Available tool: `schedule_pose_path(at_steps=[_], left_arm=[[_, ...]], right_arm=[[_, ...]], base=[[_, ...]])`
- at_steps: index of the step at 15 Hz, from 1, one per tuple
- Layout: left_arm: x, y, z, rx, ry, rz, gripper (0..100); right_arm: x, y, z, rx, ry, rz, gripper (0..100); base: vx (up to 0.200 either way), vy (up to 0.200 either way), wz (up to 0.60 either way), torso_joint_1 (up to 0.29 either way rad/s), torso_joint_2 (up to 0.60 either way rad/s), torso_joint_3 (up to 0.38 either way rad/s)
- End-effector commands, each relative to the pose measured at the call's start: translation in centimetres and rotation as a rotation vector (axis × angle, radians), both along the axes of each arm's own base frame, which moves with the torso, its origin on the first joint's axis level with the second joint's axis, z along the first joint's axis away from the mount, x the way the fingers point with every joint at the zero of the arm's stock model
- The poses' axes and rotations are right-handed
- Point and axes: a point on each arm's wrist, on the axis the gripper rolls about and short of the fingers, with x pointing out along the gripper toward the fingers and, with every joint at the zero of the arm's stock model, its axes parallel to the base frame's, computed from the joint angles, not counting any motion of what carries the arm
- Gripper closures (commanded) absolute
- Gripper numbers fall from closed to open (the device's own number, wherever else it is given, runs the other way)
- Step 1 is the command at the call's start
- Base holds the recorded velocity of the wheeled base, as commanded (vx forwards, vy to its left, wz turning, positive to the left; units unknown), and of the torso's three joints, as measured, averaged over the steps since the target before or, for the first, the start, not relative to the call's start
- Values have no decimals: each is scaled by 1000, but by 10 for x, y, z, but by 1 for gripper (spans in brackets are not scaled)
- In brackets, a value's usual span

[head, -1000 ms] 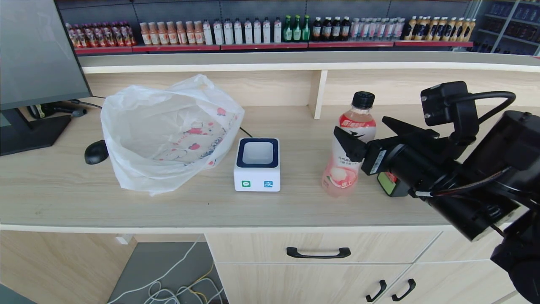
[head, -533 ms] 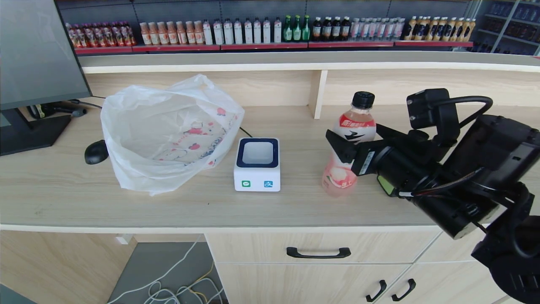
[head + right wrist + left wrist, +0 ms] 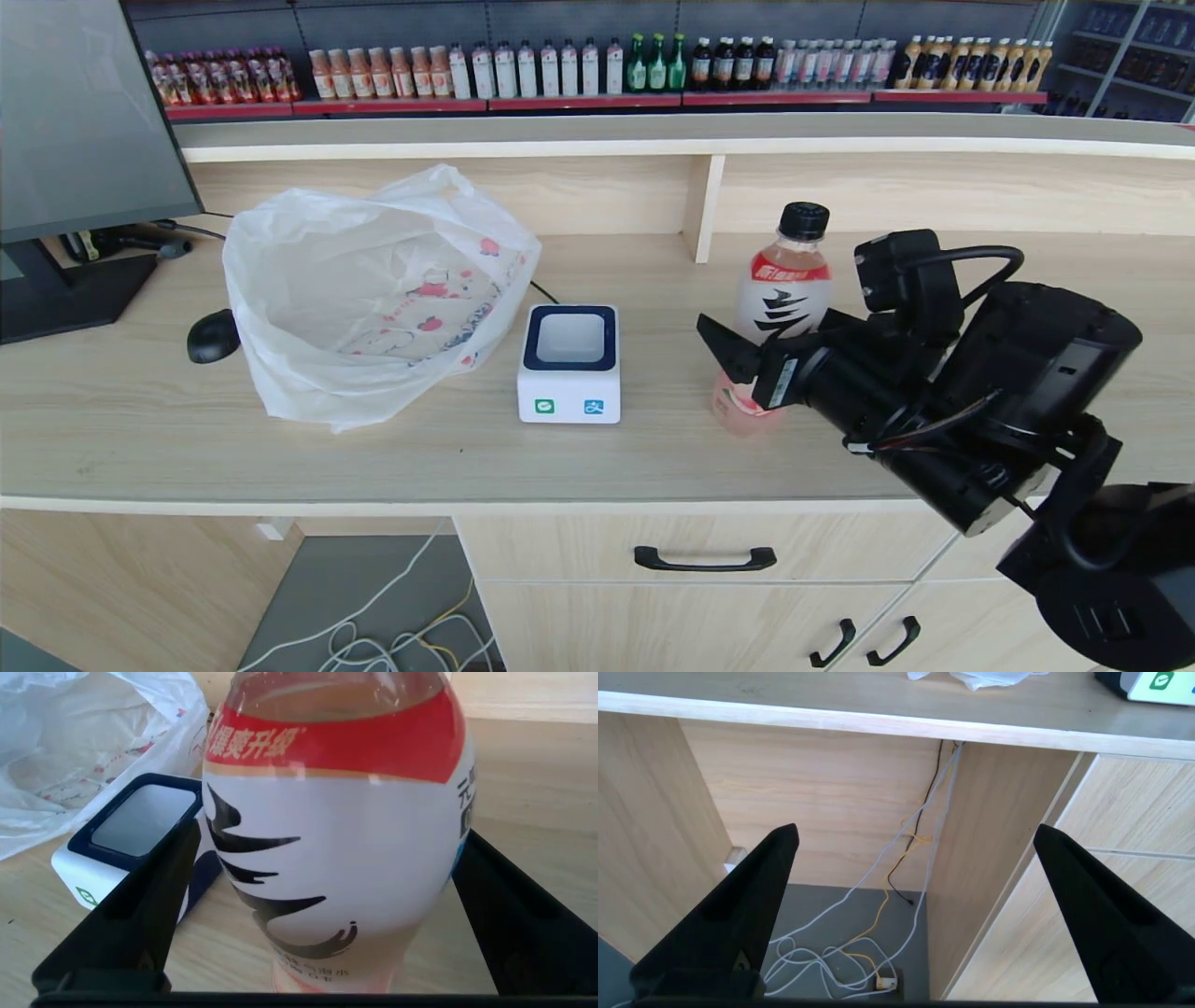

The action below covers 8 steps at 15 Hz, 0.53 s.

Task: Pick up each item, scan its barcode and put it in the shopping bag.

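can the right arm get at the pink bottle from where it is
Probably yes: the right gripper has its open fingers either side of the pink bottle, which stands on the counter, and nothing lies between them and it.

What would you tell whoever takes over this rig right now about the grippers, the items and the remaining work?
Left gripper: fingers open, holding nothing, low in front of the cabinet below the counter.
Right gripper: fingers open, one on each side of the bottle, which stands upright on the counter right of the scanner.
Shopping bag: open, left of the scanner.
Done: no grasp yet.
Left: grip the bottle, scan it, bag it.
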Motion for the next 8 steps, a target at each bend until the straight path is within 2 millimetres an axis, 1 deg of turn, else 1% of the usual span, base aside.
schedule_pose_path(at_steps=[1,6,8], left_arm=[[0,0,0,0,0,1,0],[0,0,0,0,0,1,0],[0,0,0,0,0,-1,0]], right_arm=[[1,1,-2,-4,6,1,0],[8,2,-8,-12,17,-1,0],[7,1,-7,-12,16,4,0]], base=[[0,0,0,0,0,0],[0,0,0,0,0,0],[0,0,0,0,0,0]])
